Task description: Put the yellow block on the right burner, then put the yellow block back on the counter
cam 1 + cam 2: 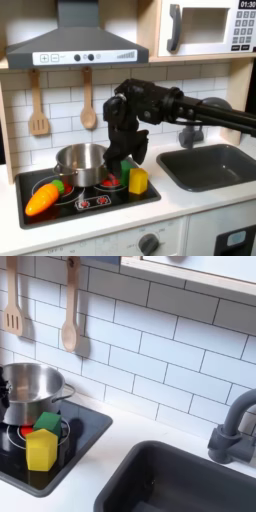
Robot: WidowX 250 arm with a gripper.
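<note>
The yellow block [138, 181] [41, 449] stands upright on the black hob [95, 203] [85, 426], just outside the ring of the burner at the hob's right in both exterior views. A green block [47, 421] sits just behind it, touching or nearly so. My gripper [125, 163] hangs just above and slightly left of the yellow block in the first exterior view. Its fingers look open and hold nothing. The off-white counter [190, 203] [110, 461] frames the hob.
A steel pot [80, 160] [25, 386] stands at the hob's back left. An orange toy carrot [45, 197] lies at the front left. The dark sink [215, 165] [180, 481] with its faucet [235, 431] is to the right. Wooden utensils [38, 105] hang on the tiled wall.
</note>
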